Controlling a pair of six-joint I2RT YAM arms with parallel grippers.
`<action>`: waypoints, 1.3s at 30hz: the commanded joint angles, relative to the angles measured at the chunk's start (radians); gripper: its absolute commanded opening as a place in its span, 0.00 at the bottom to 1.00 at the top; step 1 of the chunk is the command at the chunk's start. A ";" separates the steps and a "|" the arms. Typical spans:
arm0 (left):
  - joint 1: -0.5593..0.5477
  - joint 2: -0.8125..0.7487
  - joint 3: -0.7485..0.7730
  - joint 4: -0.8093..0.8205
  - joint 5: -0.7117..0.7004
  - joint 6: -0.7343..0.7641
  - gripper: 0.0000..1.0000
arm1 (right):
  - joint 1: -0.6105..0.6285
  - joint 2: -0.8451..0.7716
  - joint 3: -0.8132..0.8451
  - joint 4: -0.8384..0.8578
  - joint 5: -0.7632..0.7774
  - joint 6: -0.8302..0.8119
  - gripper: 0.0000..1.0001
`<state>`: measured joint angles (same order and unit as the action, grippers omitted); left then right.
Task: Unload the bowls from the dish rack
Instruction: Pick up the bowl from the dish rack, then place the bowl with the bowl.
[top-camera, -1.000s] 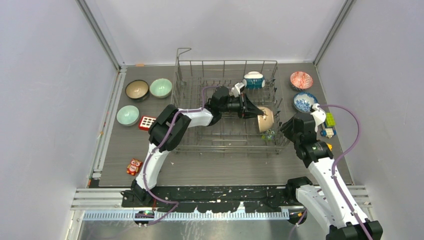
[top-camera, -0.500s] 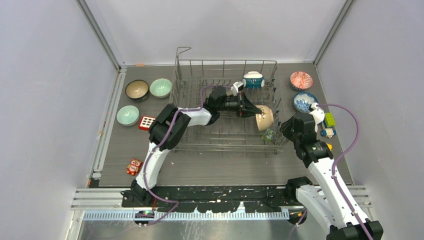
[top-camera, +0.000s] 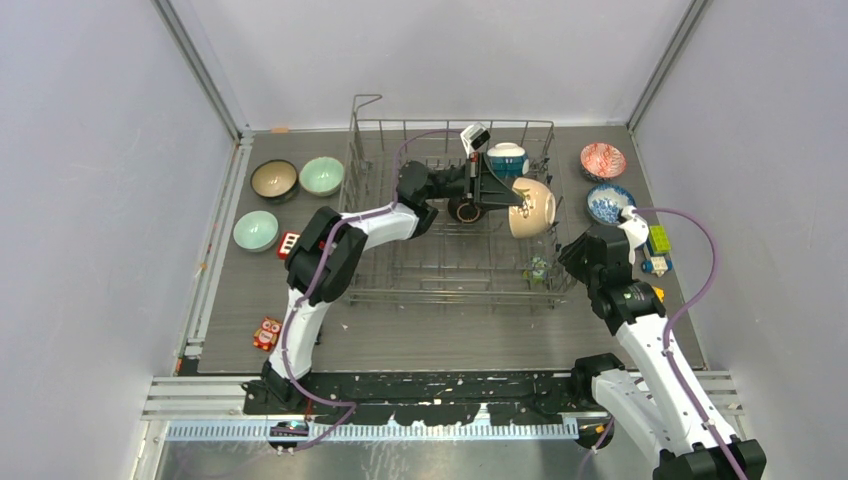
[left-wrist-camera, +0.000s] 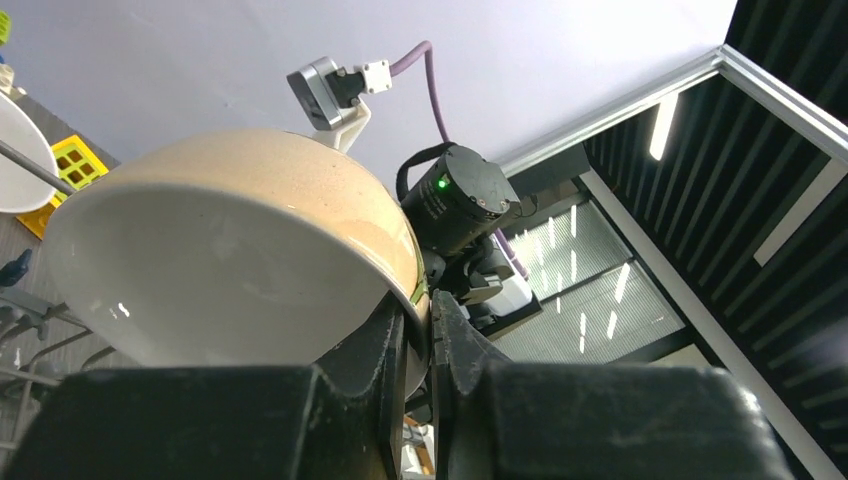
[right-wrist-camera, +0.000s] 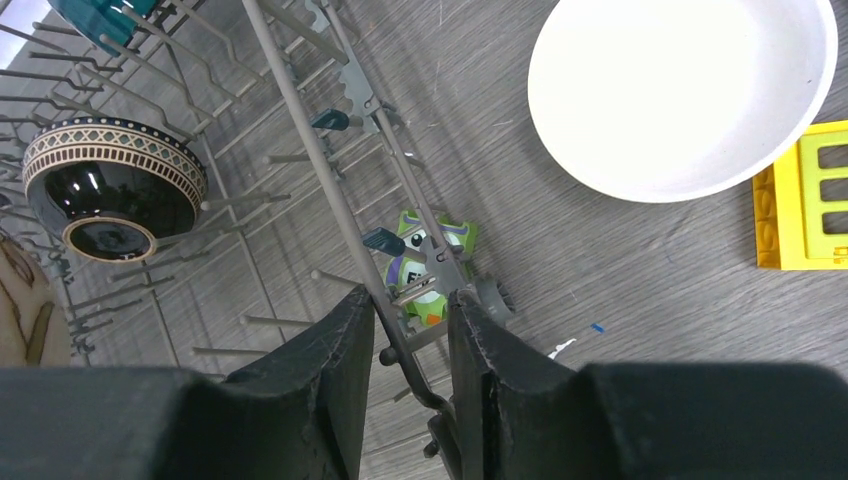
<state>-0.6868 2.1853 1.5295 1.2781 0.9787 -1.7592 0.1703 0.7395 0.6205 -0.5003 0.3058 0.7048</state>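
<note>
My left gripper is shut on the rim of a cream bowl and holds it tilted above the right part of the grey wire dish rack. In the left wrist view the fingers pinch the wall of the cream bowl. A teal-and-white bowl and a dark brown bowl stand in the rack. My right gripper straddles the rack's right side. In the right wrist view that gripper is partly open around a rack wire, with the dark bowl to the left.
On the table left of the rack lie a brown bowl and two pale green bowls. On the right lie a red patterned bowl and a blue-and-white bowl. Toy blocks and owl figures are scattered about.
My left gripper has lifted the cream bowl up out of the tines and carried it toward the far right of the rack. The right arm has not moved.
</note>
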 joint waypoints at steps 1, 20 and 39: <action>0.002 -0.065 0.056 0.121 0.003 -0.027 0.00 | -0.006 -0.010 0.008 0.000 0.038 0.015 0.40; -0.005 -0.315 0.135 -0.230 0.021 0.217 0.00 | -0.007 -0.079 0.383 -0.257 -0.025 0.024 0.83; -0.197 -0.991 0.104 -1.937 -0.498 1.561 0.00 | 0.138 0.148 0.900 -0.271 -0.451 -0.007 0.81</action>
<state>-0.7956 1.3033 1.5898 -0.3344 0.7319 -0.5400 0.2707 0.8196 1.4601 -0.8127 0.0658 0.7052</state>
